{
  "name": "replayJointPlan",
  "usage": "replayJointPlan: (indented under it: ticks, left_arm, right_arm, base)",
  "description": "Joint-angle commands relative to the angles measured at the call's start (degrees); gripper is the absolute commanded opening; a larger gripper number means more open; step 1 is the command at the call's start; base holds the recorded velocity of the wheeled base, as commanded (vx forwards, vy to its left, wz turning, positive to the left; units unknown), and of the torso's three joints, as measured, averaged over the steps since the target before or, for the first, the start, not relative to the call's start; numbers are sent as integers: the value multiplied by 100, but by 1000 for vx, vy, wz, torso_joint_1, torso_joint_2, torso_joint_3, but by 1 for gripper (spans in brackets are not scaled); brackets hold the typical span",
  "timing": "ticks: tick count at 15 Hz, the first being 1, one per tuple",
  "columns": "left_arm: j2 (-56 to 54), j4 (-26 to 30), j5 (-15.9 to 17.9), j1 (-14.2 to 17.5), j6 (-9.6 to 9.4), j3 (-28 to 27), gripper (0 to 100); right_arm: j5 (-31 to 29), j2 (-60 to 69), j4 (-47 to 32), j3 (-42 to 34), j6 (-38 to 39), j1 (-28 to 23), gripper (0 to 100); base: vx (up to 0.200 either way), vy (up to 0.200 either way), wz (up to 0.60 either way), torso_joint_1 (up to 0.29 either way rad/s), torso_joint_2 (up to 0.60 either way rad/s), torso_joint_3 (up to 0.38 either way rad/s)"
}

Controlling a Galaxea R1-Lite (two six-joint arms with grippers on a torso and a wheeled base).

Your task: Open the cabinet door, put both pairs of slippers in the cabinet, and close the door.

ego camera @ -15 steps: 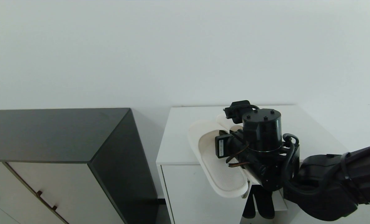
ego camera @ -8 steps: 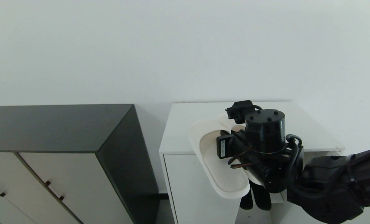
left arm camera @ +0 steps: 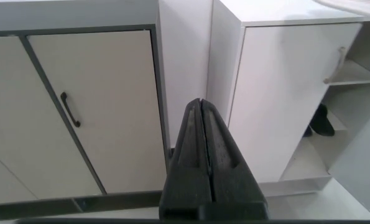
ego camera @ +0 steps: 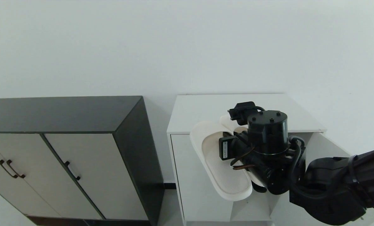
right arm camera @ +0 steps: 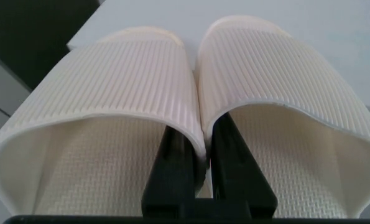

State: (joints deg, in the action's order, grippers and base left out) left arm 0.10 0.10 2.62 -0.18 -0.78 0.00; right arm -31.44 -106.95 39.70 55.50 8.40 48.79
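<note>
Second slipper (ego camera: 225, 121) mostly behind right arm (ego camera: 331, 185), dark cabinet (ego camera: 64, 113) cropped below

Head view down on white cabinet (ego camera: 206, 113), shared with low left wrist; right wrist close against slippers (right arm camera: 135, 93).

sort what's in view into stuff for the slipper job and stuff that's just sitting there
For the job:
- cream slippers, clamped in the right pincer
- white cabinet, open on one side
- dark pair on a shelf inside it

Just there:
- black cabinet, all three doors shut
</note>
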Motion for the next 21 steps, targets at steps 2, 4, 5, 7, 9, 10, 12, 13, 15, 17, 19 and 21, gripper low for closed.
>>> replayJointPlan:
  ticks: [2, 4, 5, 7, 9, 10, 12, 13, 15, 17, 19, 21]
  left_arm:
    - [8, -1, 2, 1, -10, 0, 0]
    - [8, -1, 2, 1, -1, 0, 0]
    - [8, -1, 2, 1, -1, 0, 0]
    - [8, -1, 10, 1, -1, 0, 0]
    - [8, -1, 2, 1, -1, 0, 0]
    - [8, -1, 2, 1, -1, 0, 0]
    - [8, -1, 2, 1, -1, 0, 0]
    - [8, -1, 2, 1, -1, 0, 0]
    - [8, -1, 2, 1, -10, 0, 0]
    - [8, -1, 2, 1, -1, 0, 0]
    - [8, -1, 2, 1, -1, 0, 0]
    - [8, -1, 2, 1, -1, 0, 0]
  right_arm:
    - [6, -37, 222, -128, -40, 17, 0]
    - [15, -37, 239, -215, -84, 26, 0]
    - [15, -37, 239, -224, -84, 26, 0]
    - [33, -28, 239, -268, -93, 26, 0]
    - [15, -37, 248, -268, -154, 17, 0]
    - [15, -37, 248, -268, -154, 26, 0]
    - [15, -37, 248, -268, -154, 17, 0]
    - [15, -37, 248, -268, -154, 17, 0]
    - [15, -37, 248, -277, -154, 17, 0]
    - [15, -37, 239, -286, -163, 17, 0]
    - [15, -45, 239, -286, -163, 17, 0]
    - [24, -45, 248, -286, -154, 17, 0]
  base:
    - [0, 0, 0, 0, 0, 0]
    - [0, 0, 0, 0, 0, 0]
    - [0, 0, 0, 0, 0, 0]
    - [0, 0, 0, 0, 0, 0]
    - [0, 0, 0, 0, 0, 0]
    - [0, 0, 0, 0, 0, 0]
    - [0, 0, 0, 0, 0, 0]
    - [0, 0, 0, 0, 0, 0]
    - [0, 0, 0, 0, 0, 0]
    - [0, -200, 0, 2, 0, 2]
    - [0, -200, 0, 0, 2, 2]
    - [0, -200, 0, 7, 5, 5]
